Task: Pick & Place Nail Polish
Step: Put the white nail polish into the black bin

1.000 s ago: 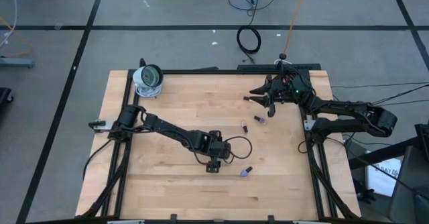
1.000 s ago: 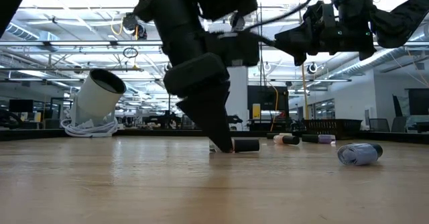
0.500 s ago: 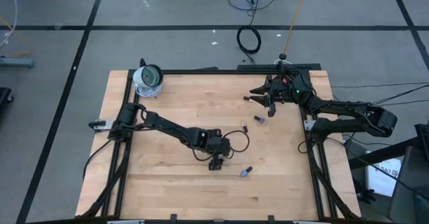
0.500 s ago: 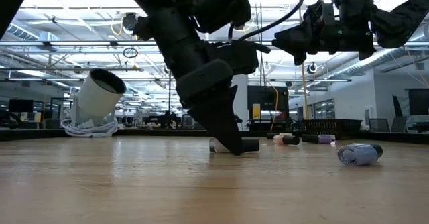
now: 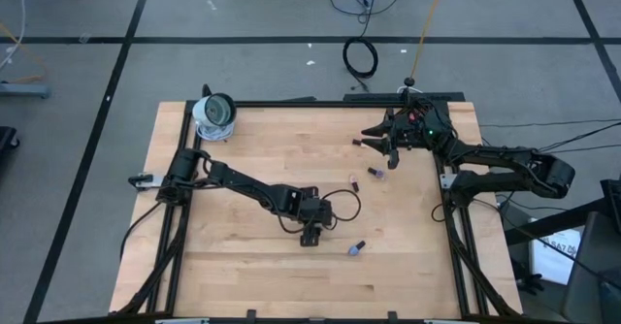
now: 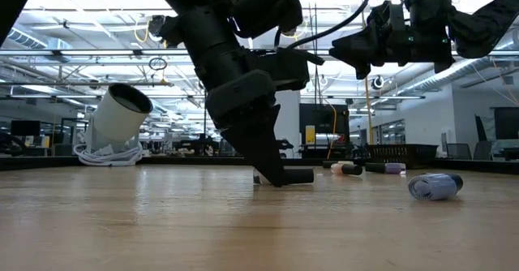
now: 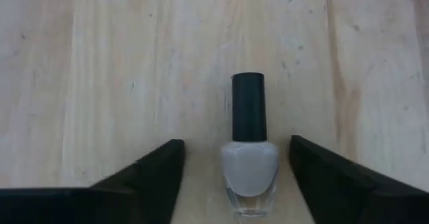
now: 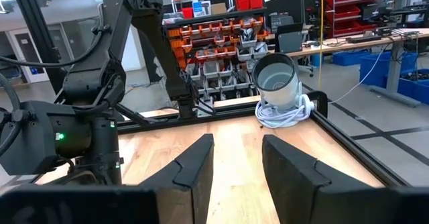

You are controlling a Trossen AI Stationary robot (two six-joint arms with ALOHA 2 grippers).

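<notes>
1. Nearest the front edge of the wooden table (image 5: 243, 159), a bluish nail polish bottle (image 5: 356, 248) lies on its side, clear of both arms; the low view shows it resting at the right (image 6: 435, 186).
2. Just beside it, toward the table's middle, the left gripper (image 5: 310, 235) is down at the table surface. Its wrist view shows the jaws standing apart, one dark finger (image 7: 151, 177) on each side of a pale grey nail polish bottle (image 7: 250, 158) with a black cap. The bottle lies flat between them, cap pointing away from the wrist, with a gap showing on both sides, so nothing is clamped.
3. In the low view the same gripper (image 6: 268, 169) reaches the wood at a slant, the dark cap (image 6: 298, 175) showing just beside its tip.
4. Farther back, toward the right side, three more small bottles lie on the table: one (image 5: 352, 179) near the middle, a purple one (image 5: 376, 173) just beyond it, and one with its dark cap showing by the right gripper's fingertips.
5. Beyond those, the right gripper (image 5: 391, 147) hangs above the table near its far right corner. Its jaws are slightly apart and hold nothing, as its wrist view shows (image 8: 234, 158).
6. At the far left corner sits a white cylindrical device (image 5: 215, 113) on a coiled cable.
</notes>
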